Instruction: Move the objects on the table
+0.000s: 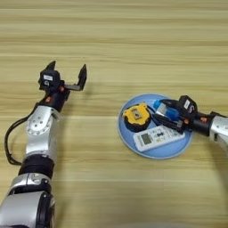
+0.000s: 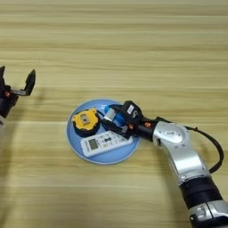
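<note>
On the light blue plate [image 1: 153,153], the tape measure [image 1: 136,115] is seen at its left, the remote [image 1: 159,136] at its near side, and the blue-and-grey block [image 2: 112,114] at its far side, clamped by the right gripper [image 2: 114,119]. The left gripper [image 1: 67,73] is held with fingers apart, well left of the plate, above the table [image 1: 133,44].

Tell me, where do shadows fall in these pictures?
Left eye view: the open left hand casts a soft shadow on the light wooden table beside it. Right eye view: the right hand reaches over the light blue round plate.
</note>
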